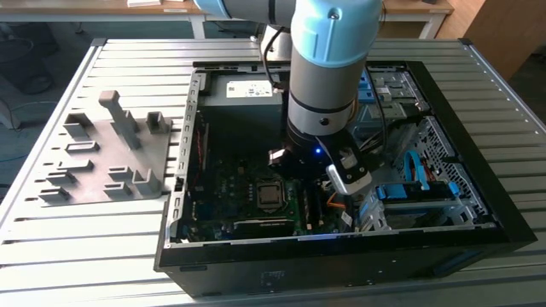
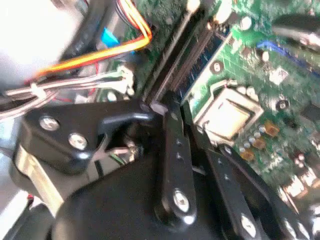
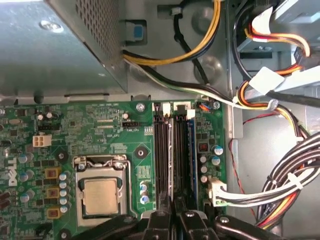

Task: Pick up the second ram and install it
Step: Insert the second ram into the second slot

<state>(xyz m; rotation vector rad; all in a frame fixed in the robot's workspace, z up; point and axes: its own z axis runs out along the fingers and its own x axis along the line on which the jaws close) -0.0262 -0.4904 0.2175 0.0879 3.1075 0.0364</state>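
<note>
1. We see the arm reaching down into the open computer case (image 1: 192, 115) in the exterior view.
2. Our gripper (image 3: 172, 217) hangs right over the memory slots (image 3: 172, 155), beside the processor (image 3: 101, 194).
3. Its fingers are together.
4. We cannot pick out the second ram for sure.
5. The grey fixture plate (image 1: 94, 163) lies outside the case, on the table (image 1: 77, 243).

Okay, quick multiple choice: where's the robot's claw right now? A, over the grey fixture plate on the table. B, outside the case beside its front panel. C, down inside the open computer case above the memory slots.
C: in the first wrist view the claw sits right over the memory slots beside the processor socket, and the exterior view has the arm reaching into the open computer case, away from the grey fixture plate.
</note>
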